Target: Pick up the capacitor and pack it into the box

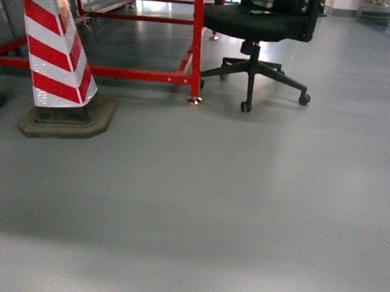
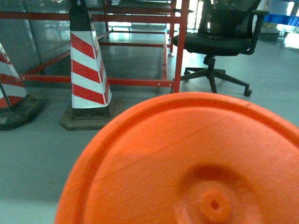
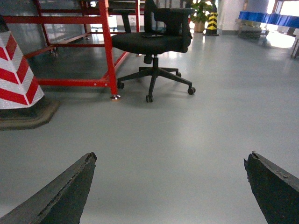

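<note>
Right gripper [image 3: 170, 186]: fingers spread wide above bare floor [image 1: 230, 210] | Left gripper: holding capacitor, view blocked by this orange disc [image 2: 187, 163] | Box: not visible | Cones [image 1: 57, 54], chair [image 1: 261, 29] at far edge

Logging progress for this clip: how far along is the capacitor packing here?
Only the picking looks done: no box shows in any view, only the capacitor, grey floor, two striped traffic cones, a red frame and an office chair. In hand: the right claw is open and empty; the left wrist view is filled by the capacitor, an orange disc held in its unseen claw. Only packing remains.
</note>
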Robot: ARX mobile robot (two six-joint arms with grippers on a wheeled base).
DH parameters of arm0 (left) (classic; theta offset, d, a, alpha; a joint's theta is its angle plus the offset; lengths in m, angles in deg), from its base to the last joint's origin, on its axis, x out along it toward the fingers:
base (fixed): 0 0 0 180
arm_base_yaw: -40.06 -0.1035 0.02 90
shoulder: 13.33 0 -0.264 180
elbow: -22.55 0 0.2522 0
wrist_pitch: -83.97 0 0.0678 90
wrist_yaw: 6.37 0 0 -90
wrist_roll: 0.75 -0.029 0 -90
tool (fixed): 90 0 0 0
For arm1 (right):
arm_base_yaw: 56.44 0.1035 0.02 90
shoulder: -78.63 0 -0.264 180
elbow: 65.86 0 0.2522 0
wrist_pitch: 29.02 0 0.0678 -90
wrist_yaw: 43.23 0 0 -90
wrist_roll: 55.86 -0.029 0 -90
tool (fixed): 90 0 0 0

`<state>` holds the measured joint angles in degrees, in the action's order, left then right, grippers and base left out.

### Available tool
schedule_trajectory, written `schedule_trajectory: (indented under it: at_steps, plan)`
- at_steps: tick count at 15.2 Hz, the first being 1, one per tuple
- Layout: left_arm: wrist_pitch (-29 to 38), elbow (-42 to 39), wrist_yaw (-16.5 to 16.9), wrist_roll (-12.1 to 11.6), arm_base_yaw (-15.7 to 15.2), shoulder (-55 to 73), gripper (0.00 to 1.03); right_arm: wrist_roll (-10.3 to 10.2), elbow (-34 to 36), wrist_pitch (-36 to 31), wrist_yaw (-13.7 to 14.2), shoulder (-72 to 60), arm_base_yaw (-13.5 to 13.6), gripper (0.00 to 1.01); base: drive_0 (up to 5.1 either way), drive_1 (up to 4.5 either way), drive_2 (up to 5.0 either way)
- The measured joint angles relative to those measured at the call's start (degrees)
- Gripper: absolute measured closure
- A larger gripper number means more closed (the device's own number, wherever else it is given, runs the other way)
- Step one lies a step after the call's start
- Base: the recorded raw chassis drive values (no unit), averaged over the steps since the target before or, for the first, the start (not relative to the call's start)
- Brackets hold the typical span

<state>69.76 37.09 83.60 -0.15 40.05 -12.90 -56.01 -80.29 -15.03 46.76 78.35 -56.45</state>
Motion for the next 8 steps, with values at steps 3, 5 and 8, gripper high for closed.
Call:
schedule_trajectory:
  at_steps: [3, 5, 8]
  plan:
    - [0.02, 0.0, 0.0, 0.0, 0.0, 0.0, 0.6, 0.0, 0.0, -0.13, 0.07, 0.0, 0.0, 0.03, -5.0, 2.43, 2.4]
    - [0.33, 0.0, 0.07, 0.0, 0.0, 0.0, 0.6, 0.0, 0.0, 0.15, 0.02, 0.0, 0.0, 0.03, -5.0, 2.43, 2.4]
    - [0.02, 0.0, -0.15, 0.02, 0.0, 0.0, 0.6, 0.0, 0.0, -0.13, 0.02, 0.0, 0.0, 0.03, -5.0, 2.43, 2.4]
